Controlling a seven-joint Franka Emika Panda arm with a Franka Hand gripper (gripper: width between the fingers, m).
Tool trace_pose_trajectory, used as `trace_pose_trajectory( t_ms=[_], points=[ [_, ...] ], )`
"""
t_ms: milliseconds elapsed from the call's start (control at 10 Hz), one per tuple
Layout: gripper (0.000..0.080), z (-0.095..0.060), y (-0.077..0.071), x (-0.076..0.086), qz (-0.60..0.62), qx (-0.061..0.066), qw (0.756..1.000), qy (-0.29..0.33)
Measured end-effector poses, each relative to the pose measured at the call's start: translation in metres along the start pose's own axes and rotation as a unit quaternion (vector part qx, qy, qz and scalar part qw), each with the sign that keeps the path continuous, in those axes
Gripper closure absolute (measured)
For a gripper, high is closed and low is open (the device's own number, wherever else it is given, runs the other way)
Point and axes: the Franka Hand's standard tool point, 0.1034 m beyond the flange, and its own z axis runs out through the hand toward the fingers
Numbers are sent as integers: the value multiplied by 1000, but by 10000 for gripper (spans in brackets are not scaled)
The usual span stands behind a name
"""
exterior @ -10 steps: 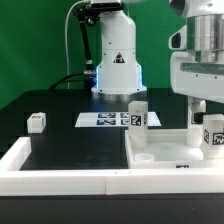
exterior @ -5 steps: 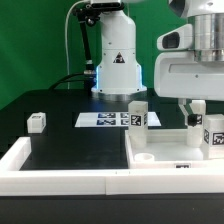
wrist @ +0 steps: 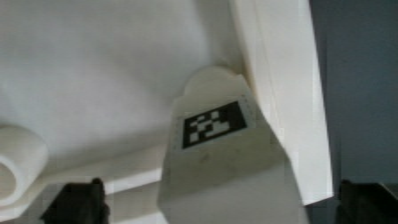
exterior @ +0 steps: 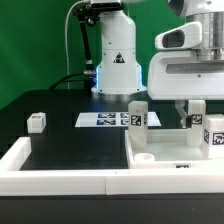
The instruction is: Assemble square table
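In the upper right of the exterior view, the gripper [exterior: 189, 116] is seen hanging low over the near right corner of the table top [exterior: 165, 148], a white square slab that fills the lower right of that frame. The jaws are spread wide and nothing is pinched. In the wrist view a white leg [wrist: 222, 150] with a black-and-white tag is seen between the two dark fingertips [wrist: 80, 200], with a gap on each side, so no contact is shown. This leg is set against the slab's white surface [wrist: 107, 70], close to its edge. It is seen upright in the exterior view.

A second leg [exterior: 138, 114] is seen upright at the slab's far corner, near the centre of the exterior view, with its tag turned to the camera. A third leg [exterior: 213, 135] is found at the slab's far right corner. A fourth leg [exterior: 37, 122] is set alone on the black table [exterior: 70, 142] at the middle left, well apart from the slab. The marker board [exterior: 103, 120] is laid flat between that leg and the slab. The long white rim wall [exterior: 70, 180] is run along the bottom of the frame. The arm's white base [exterior: 115, 60] is seen at the upper centre.
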Motion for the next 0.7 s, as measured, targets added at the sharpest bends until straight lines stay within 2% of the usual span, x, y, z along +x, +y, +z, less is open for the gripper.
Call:
trace_pose_trajectory(
  t_ms=[500, 600, 700],
  points=[
    [150, 0, 3, 2, -140, -12, 990, 2],
    [189, 0, 3, 2, -162, -14, 987, 2],
    [189, 0, 4, 2, -162, -15, 987, 2]
  ],
)
